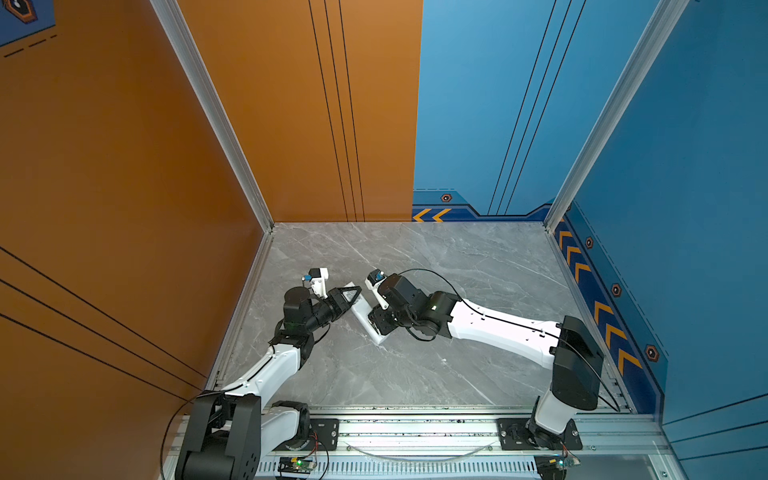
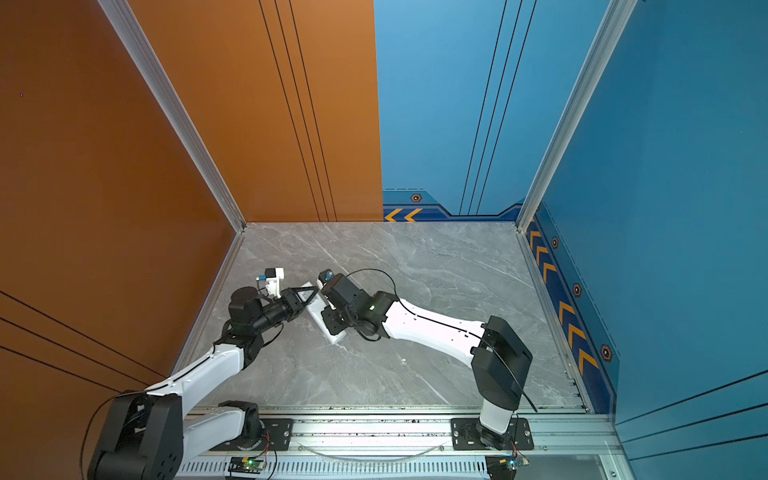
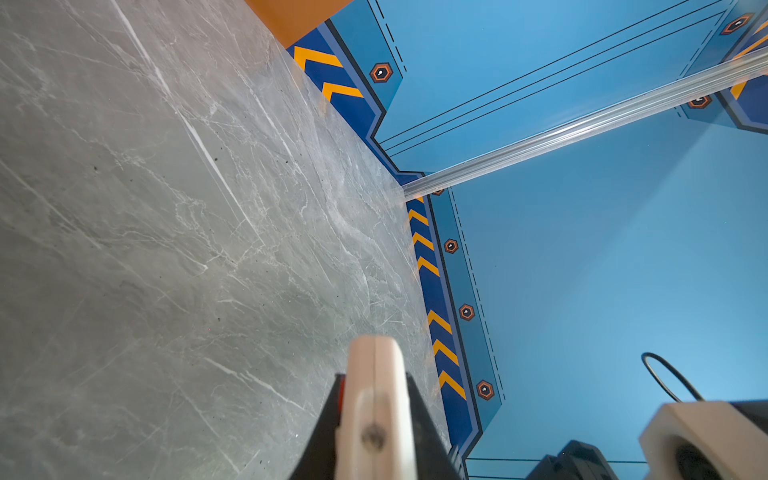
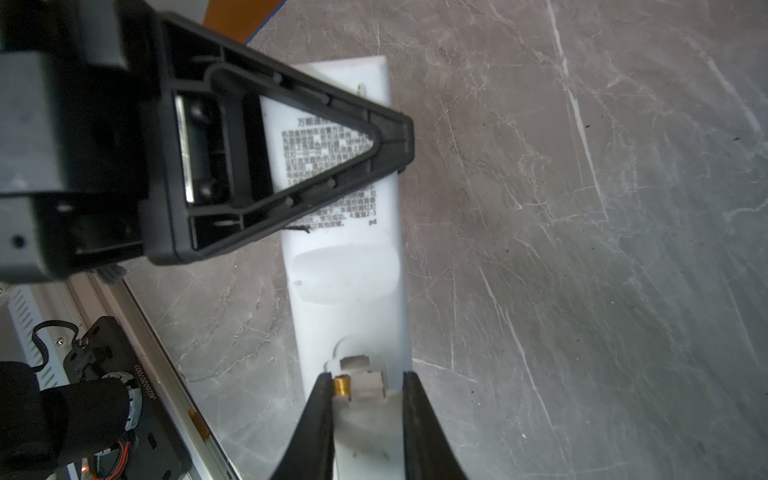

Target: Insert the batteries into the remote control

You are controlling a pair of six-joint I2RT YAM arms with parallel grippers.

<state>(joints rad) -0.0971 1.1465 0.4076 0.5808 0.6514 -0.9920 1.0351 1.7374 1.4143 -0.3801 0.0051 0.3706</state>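
The white remote control [image 1: 362, 312] [image 2: 318, 314] is held slantwise above the grey table, its printed back [image 4: 345, 270] facing up. My left gripper [image 1: 351, 293] [image 2: 307, 293] [image 3: 374, 382] is shut on its far end [image 3: 376, 361], one finger over the printed text [image 4: 390, 141]. My right gripper [image 1: 376, 328] [image 2: 332, 328] [image 4: 368, 380] points down at the near end, over the battery compartment. One battery's gold tip [image 4: 343, 386] shows there beside a grey metal piece. A white cover-like piece [image 4: 368, 419] fills the gap between the right fingers and touches both.
The marble tabletop [image 1: 457, 291] is walled by orange panels on the left and blue ones behind and on the right. An aluminium rail [image 1: 415, 428] carrying both arm bases runs along the front edge. The right arm's wrist housing [image 3: 706, 440] sits close to the left gripper.
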